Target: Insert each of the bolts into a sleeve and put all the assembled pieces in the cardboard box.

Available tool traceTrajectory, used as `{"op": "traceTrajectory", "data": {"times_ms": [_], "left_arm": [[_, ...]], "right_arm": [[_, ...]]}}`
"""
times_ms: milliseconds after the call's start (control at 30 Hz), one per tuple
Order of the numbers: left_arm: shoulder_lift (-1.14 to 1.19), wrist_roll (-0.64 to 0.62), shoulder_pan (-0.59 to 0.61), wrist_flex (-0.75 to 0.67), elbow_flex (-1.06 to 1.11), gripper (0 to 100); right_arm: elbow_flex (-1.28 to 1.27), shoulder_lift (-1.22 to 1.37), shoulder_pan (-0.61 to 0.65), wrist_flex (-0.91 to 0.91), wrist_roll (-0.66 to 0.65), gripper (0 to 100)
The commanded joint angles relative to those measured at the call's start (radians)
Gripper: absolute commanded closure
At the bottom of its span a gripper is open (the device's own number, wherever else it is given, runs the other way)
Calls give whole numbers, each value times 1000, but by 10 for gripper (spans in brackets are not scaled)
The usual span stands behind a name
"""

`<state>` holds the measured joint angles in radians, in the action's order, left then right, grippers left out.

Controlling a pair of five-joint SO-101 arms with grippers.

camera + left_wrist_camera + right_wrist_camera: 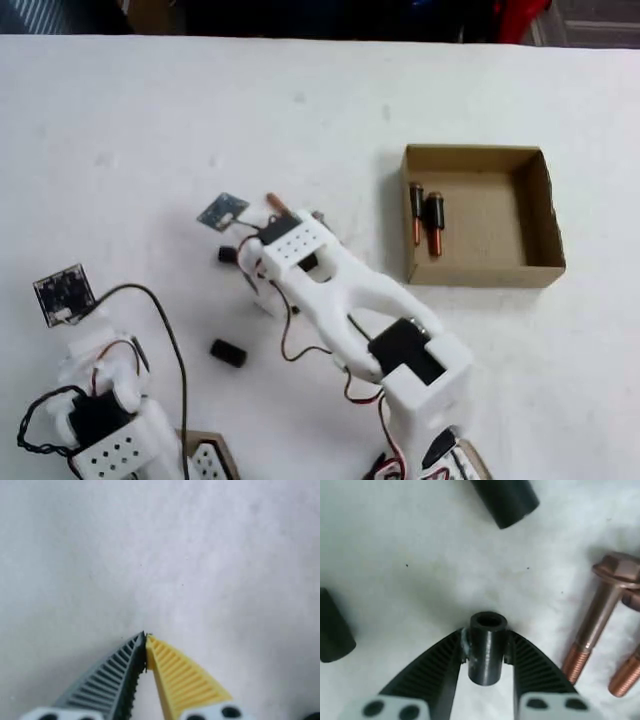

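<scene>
R grip (486, 641) clamped on black sleeve (486, 657), bore end out | I saw nearest bolt (597, 615) just beside it, long axis roughly parallel to sleeve, R arm nearer | L grip (145, 642) fingers together over bare table (200, 555), well apart | box (480, 272) held 2 done pcs (426, 222)

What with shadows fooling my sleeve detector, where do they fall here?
High view: faint shade along the inner walls of the cardboard box. Right wrist view: soft shadow around the sleeve in the right gripper. Left wrist view: grey shade beside the shut left gripper.
</scene>
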<state>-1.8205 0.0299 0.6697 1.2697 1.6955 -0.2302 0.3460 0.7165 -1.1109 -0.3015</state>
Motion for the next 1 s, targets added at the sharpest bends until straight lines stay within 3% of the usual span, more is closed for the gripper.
{"op": "traceTrajectory", "data": {"times_ms": [0,133,433,733,967], "left_arm": [[-8,9,12,14,-3,978],[-8,9,12,14,-3,978],[-8,9,8,6,-3,978],[-8,9,7,-68,-3,978],[-8,9,7,-81,-3,978]], "right_arm": [[32,13,-2,-2,-9,904],[32,7,-4,-2,-9,988],[89,-84,-47,-79,-8,981],[117,-441,-64,-216,-15,981],[109,-766,-206,-262,-15,981]]}}
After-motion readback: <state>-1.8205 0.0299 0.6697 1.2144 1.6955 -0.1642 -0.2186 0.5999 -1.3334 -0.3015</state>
